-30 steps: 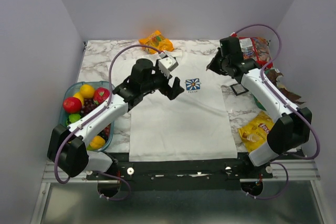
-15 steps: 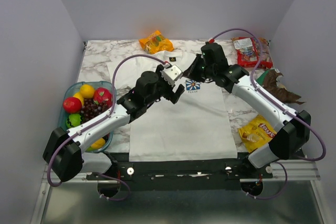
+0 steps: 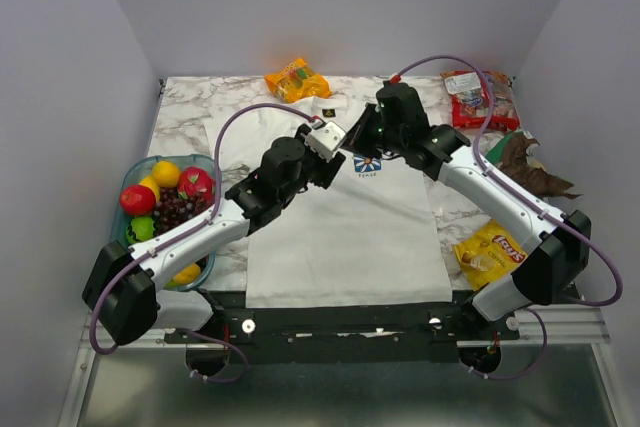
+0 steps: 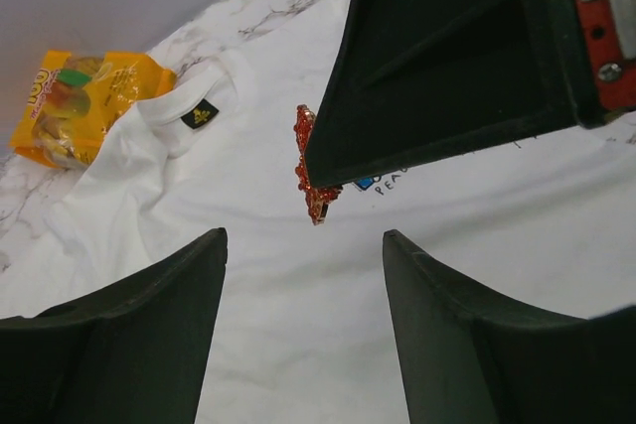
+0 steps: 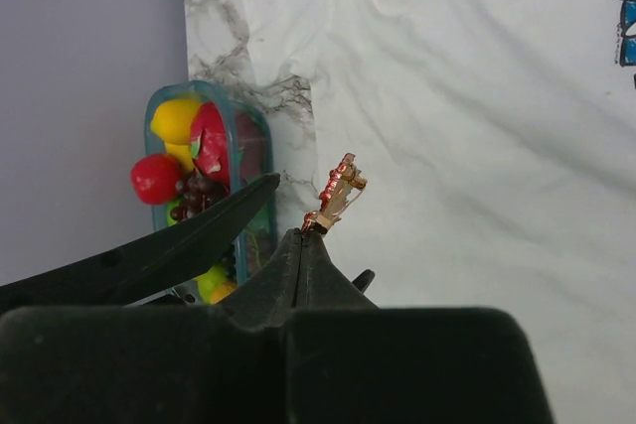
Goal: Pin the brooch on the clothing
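Right claw point(image 5: 302, 233) clamped on brooch point(image 5: 336, 192) by its tip, above shirt point(image 3: 345, 232) chest near desk point(image 3: 185, 112) far edge | left claw point(image 4: 301, 242) open, close beside | risk: thin grip lets brooch twist or drop; claws could collide

We see tiny orange-red brooch point(image 4: 313, 178) held edge-on above white T-shirt point(image 3: 340, 237), spread flat, daisy print point(image 3: 367, 162) up.

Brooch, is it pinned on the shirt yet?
Not yet. Done: the brooch is picked up, pinched in the shut right gripper over the white shirt. In hand: the open left gripper faces it. Left: fastening it onto the shirt.
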